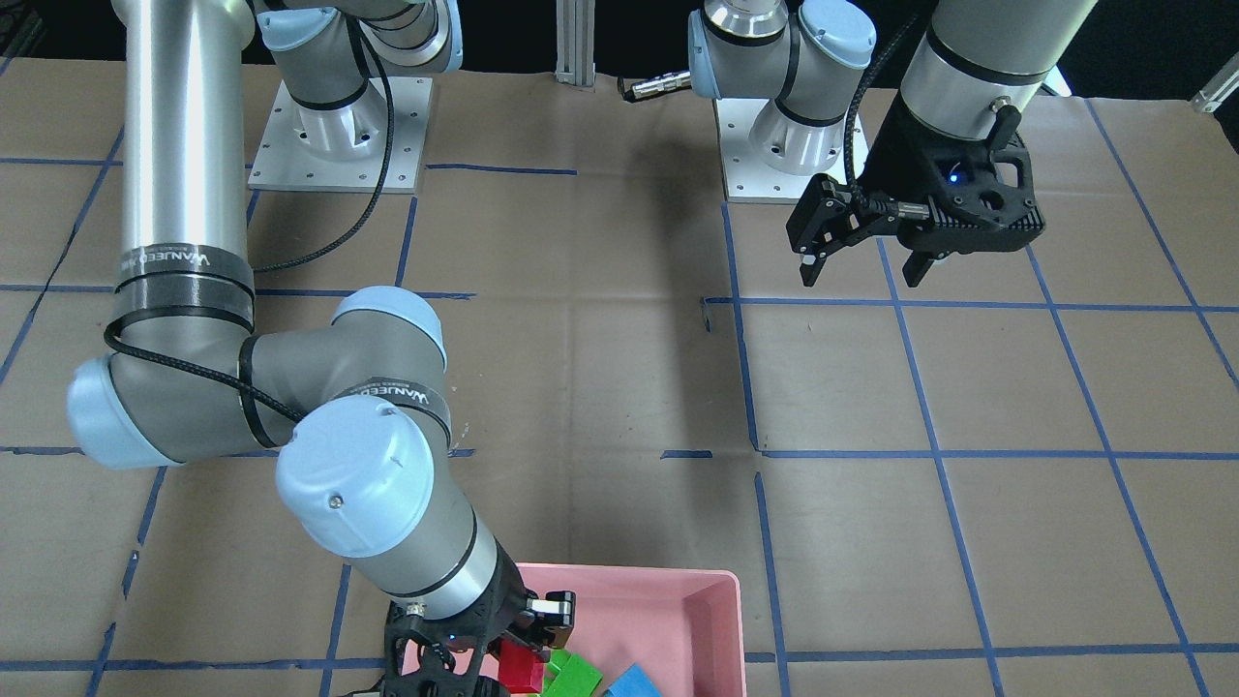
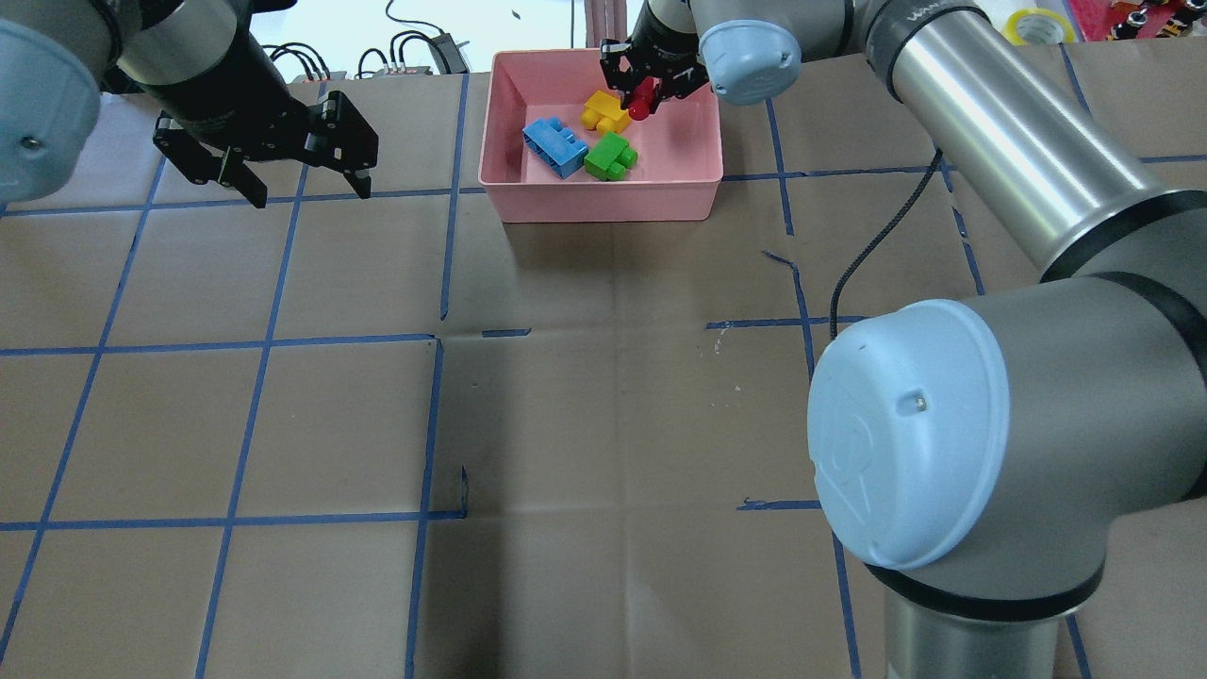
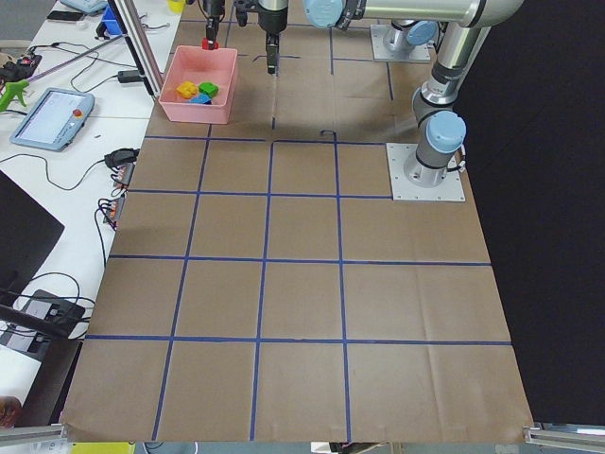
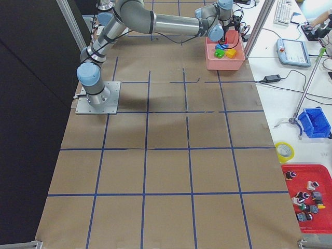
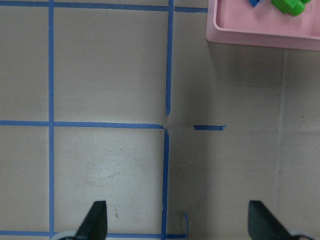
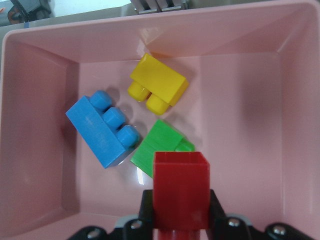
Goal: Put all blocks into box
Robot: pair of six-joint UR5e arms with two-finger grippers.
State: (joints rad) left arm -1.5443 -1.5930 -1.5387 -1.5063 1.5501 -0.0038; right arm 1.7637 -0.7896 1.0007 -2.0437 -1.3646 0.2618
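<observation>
The pink box [image 2: 603,196] stands at the table's far edge. In it lie the light blue block [image 2: 554,146], the yellow block [image 2: 603,111] and the green block [image 2: 610,156]. My right gripper [image 2: 647,94] is over the box's far right part, shut on the small red block [image 2: 643,100], held above the floor. The right wrist view shows the red block [image 6: 180,190] between the fingers, above the green block [image 6: 157,147], with blue [image 6: 102,132] and yellow [image 6: 160,85] beyond. My left gripper [image 2: 309,191] is open and empty, left of the box, over bare table.
Brown paper with a blue tape grid covers the table. Both arm base plates [image 1: 339,136] [image 1: 774,145] sit at the robot's side. Cables and a pendant [image 3: 52,118] lie beyond the far edge. The box's corner [image 5: 265,30] shows in the left wrist view.
</observation>
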